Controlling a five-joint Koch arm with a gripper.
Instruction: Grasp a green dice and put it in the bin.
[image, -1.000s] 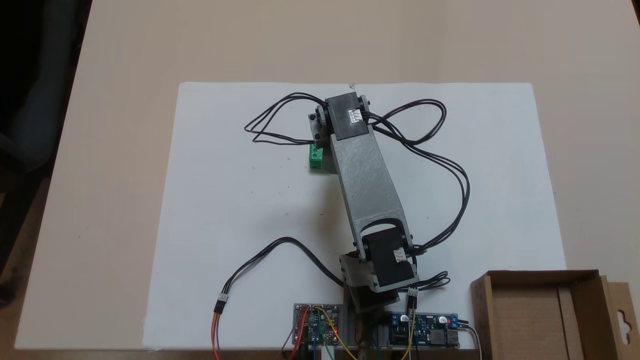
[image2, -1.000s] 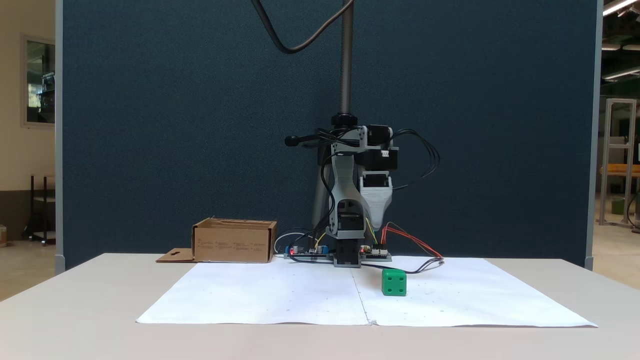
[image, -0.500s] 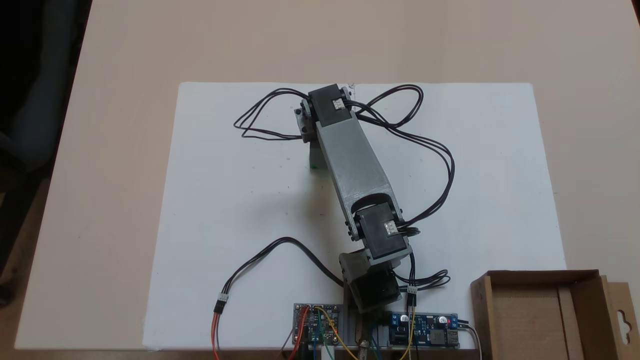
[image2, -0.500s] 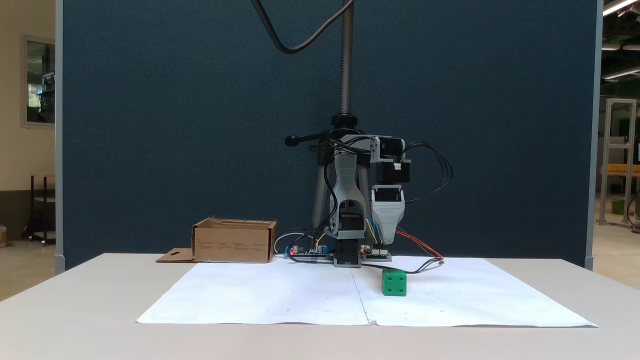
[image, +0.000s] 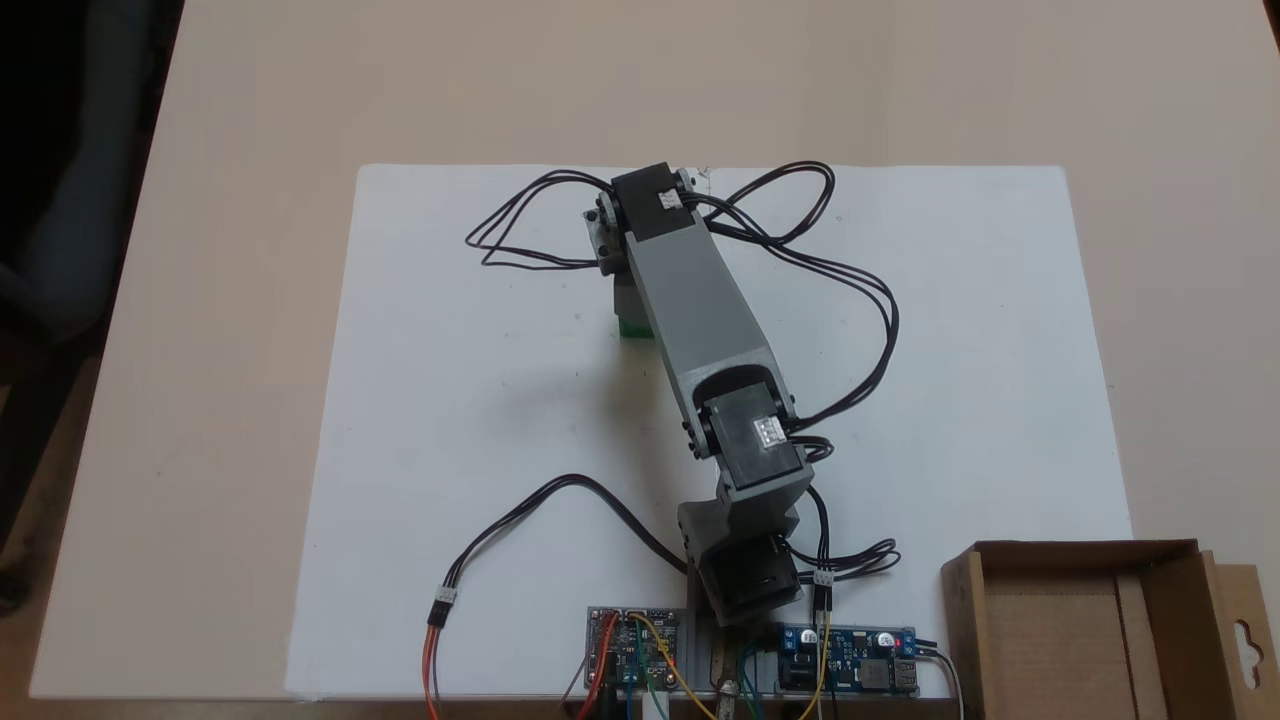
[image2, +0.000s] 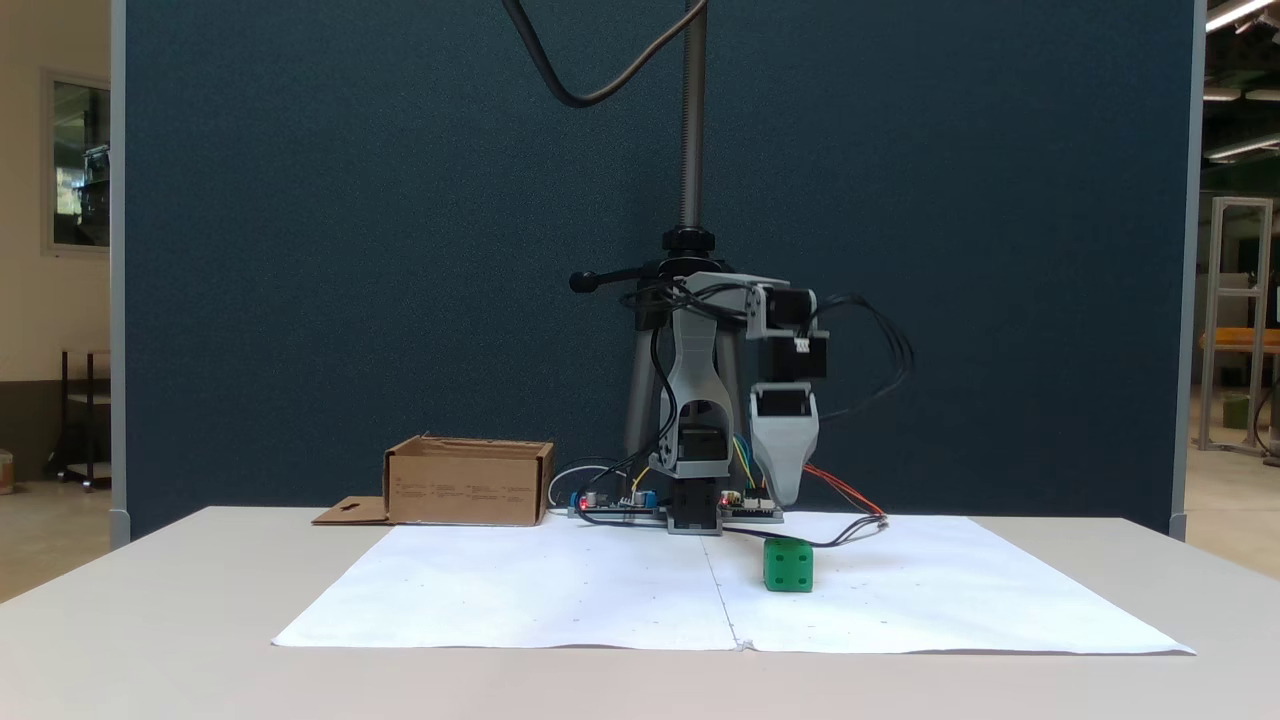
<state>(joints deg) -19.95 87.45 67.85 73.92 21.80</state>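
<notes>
Above the green dice (image2: 787, 566) hangs the gripper (image2: 785, 497), jaw gap impossible to read, while from overhead the arm hides most of it, bin (image: 1170, 560) well apart

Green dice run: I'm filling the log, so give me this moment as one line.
phase: approach | gripper: above green dice, not touching, jaw state unclear | dice: on white paper | bin: apart, no dice visible inside

Grey printed arm (image: 705, 315), black servos, looping black cables (image: 860, 290)
</notes>
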